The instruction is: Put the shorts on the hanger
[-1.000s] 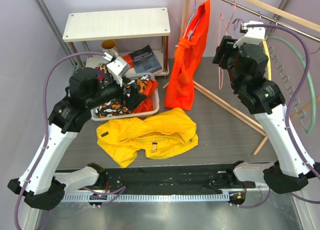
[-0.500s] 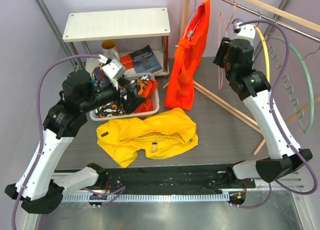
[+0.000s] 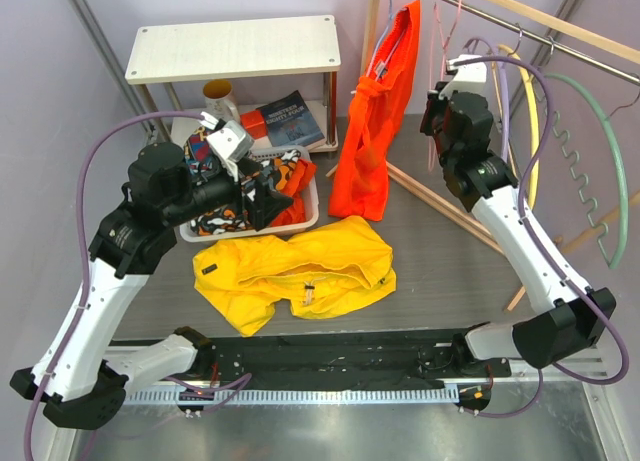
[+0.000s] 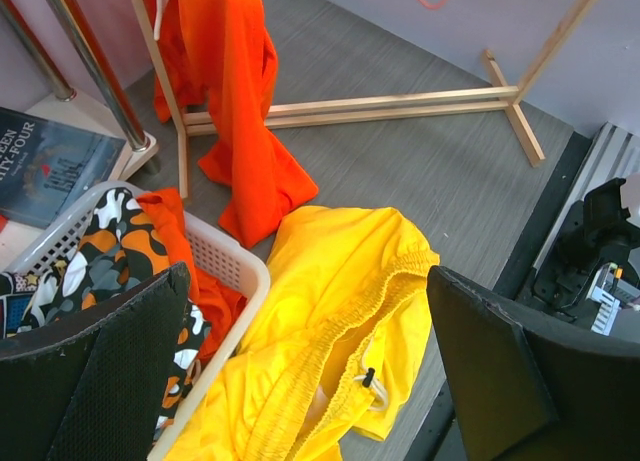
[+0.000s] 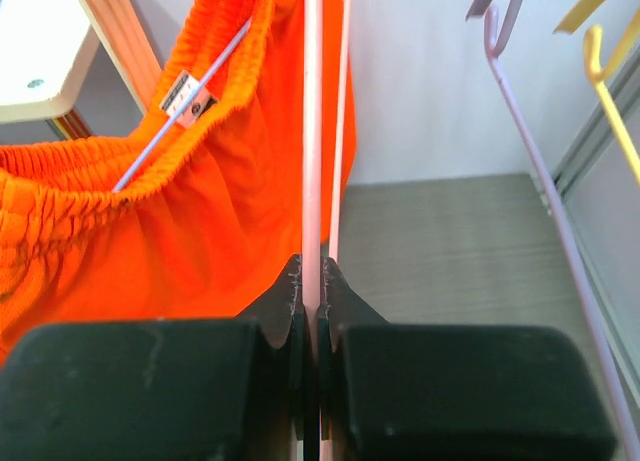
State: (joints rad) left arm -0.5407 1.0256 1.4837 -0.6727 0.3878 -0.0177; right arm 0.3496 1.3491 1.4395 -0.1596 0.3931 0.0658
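The yellow shorts (image 3: 300, 266) lie crumpled on the table in front of the basket, and their white drawstring (image 4: 365, 376) shows in the left wrist view. The pale pink hanger (image 3: 436, 76) hangs from the rail beside the orange garment. My right gripper (image 3: 434, 116) is shut on one thin pink bar of the hanger (image 5: 311, 131), which is pinched between the fingertips (image 5: 311, 281). My left gripper (image 3: 262, 196) hovers wide open over the basket's edge and the shorts (image 4: 330, 311), holding nothing.
An orange garment (image 3: 380, 111) hangs on the wooden rack, whose foot (image 3: 460, 216) crosses the floor. A white basket (image 4: 235, 271) holds patterned cloth. Lilac (image 5: 530, 151) and yellow (image 5: 610, 111) hangers hang to the right. A small shelf (image 3: 235, 46) stands at the back.
My right arm swung left and down, and its jaws closed on the pink hanger bar. The left arm shifted slightly and stayed open.
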